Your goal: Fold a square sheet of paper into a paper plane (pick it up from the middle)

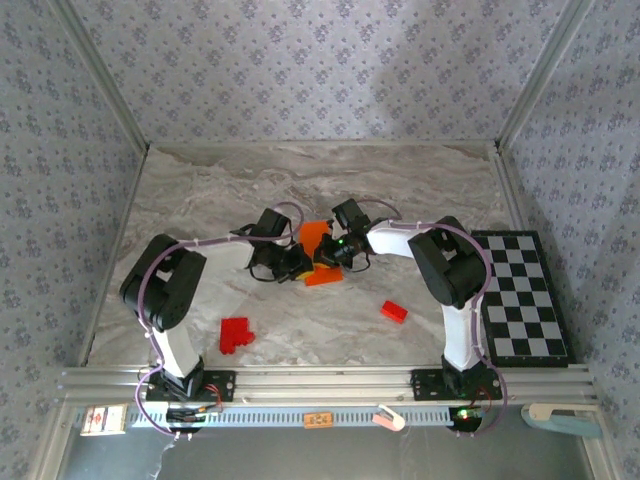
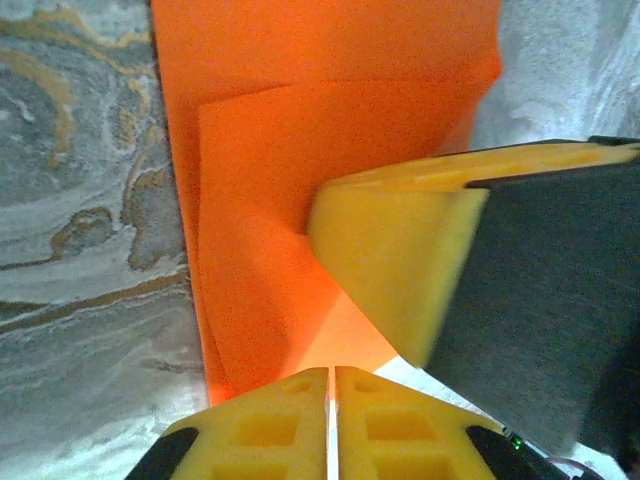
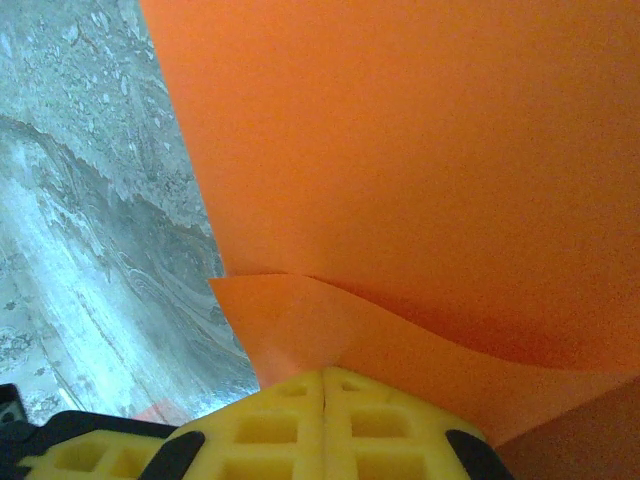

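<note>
The square sheet of paper (image 1: 314,238) is bright orange, folded over itself and lying under both grippers at the table's middle. In the left wrist view the paper (image 2: 270,170) shows a folded flap, and its lower corner runs down under my left gripper (image 2: 331,372), whose yellow jaws are nearly shut above it. A yellow fingertip (image 2: 400,250) of the right gripper presses on the sheet from the right. In the right wrist view the paper (image 3: 420,150) lies on the table, and my right gripper (image 3: 324,372), shut, presses down on a flap. From above, the left gripper (image 1: 296,263) and right gripper (image 1: 336,254) almost touch.
A red block cluster (image 1: 236,334) lies near the left arm's base and a single red block (image 1: 393,312) lies in front of the right arm. A black-and-white chequered board (image 1: 520,295) lies along the right edge. Walls enclose the marbled table (image 1: 200,190).
</note>
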### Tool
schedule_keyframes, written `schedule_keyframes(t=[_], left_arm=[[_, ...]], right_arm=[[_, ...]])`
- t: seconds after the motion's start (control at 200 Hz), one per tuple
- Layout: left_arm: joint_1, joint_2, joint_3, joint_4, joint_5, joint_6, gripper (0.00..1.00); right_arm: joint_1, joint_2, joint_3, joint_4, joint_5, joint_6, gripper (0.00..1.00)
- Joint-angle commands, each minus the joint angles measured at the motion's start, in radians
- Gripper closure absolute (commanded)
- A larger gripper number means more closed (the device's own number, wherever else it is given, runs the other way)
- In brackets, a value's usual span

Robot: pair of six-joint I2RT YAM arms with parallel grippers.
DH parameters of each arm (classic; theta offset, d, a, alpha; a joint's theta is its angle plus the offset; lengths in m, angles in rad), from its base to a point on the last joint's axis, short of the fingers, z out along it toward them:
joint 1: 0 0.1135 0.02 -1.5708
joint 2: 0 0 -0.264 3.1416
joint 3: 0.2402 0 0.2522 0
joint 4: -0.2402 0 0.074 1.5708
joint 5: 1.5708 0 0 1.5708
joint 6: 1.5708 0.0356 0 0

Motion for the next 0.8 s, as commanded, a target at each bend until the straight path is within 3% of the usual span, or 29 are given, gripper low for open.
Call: schedule_keyframes(t=[0.0,0.495,0.795], left_arm=[[-0.008,0.024,-0.006,0.006,0.02,0.02,0.9],[-0.028,0.058,-0.017,-0.165,-0.089,0.137,0.93],[-0.055,-0.004,-0.033,-0.276,-0.156,0.248,0.95]], right_arm=[[0.009,0.073,-0.027,-0.125,0.088,-0.014,0.98],[0.007,0.087,-0.022,-0.136,0.091,-0.011,0.98],[0.003,0.093,-0.019,-0.143,0.093,-0.005,0.98]])
